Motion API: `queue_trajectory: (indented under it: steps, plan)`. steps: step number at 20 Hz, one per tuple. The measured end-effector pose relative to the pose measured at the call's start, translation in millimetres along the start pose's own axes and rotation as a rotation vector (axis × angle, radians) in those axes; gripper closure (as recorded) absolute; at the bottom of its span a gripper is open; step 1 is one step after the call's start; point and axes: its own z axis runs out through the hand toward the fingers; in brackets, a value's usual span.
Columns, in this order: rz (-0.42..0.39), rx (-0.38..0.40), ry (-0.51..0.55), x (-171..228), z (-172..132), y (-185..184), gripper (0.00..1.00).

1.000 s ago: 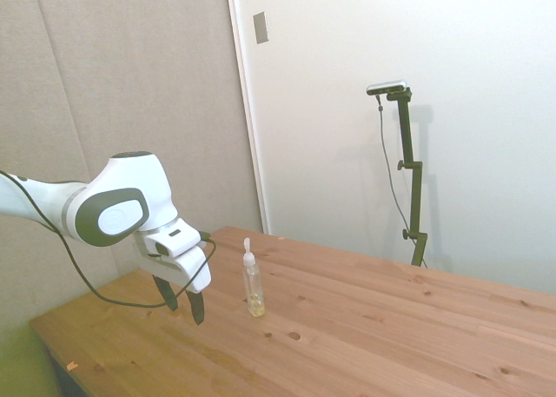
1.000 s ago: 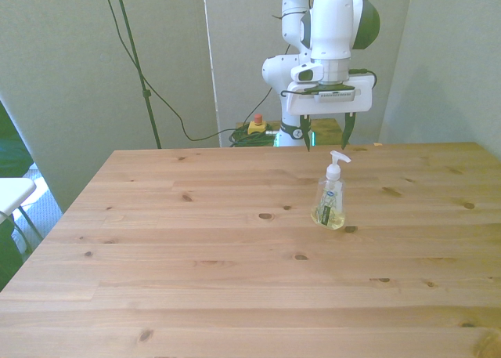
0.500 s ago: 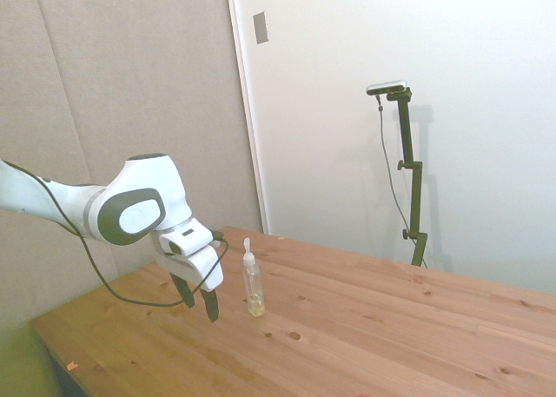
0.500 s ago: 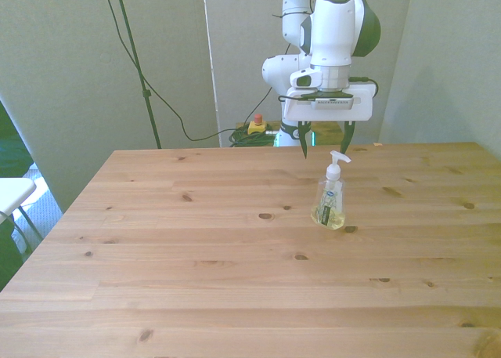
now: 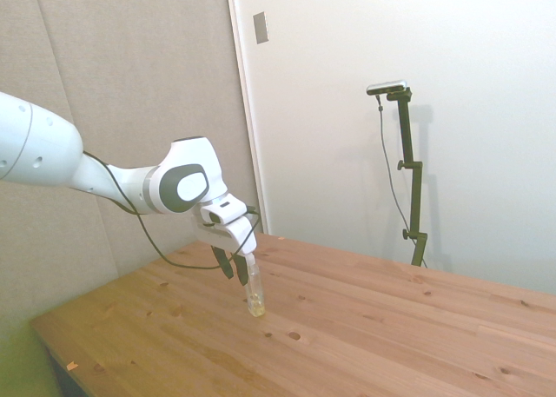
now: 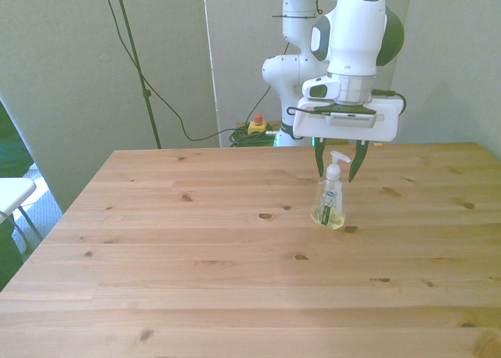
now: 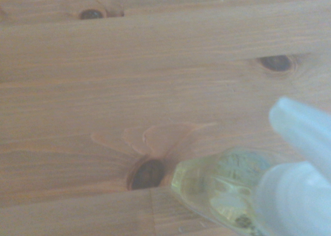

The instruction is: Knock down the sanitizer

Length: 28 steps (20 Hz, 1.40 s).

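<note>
Arm moved fwd, jaws wide apart just behind upright sanitizer (image 6: 331, 193) nozzle

Gripper (image 5: 233, 267) hangs w/ dark fingers (image 5: 227, 267) apart at the sanitizer (image 5: 254, 293) top; bottle upright on wooden table (image 5: 391, 327).

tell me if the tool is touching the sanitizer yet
Cannot tell. In the front view the tool is open just behind the sanitizer pump; the side view overlaps them, showing neither gap nor contact.
</note>
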Motion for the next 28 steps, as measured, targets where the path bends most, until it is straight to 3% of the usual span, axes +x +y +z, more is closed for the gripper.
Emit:
queue_trajectory:
  steps: [8,28]
  plan:
    - [0.019,-0.018,0.009,18,4,-25,1.0]
    - [0.163,-0.009,0.073,102,29,-54,1.0]
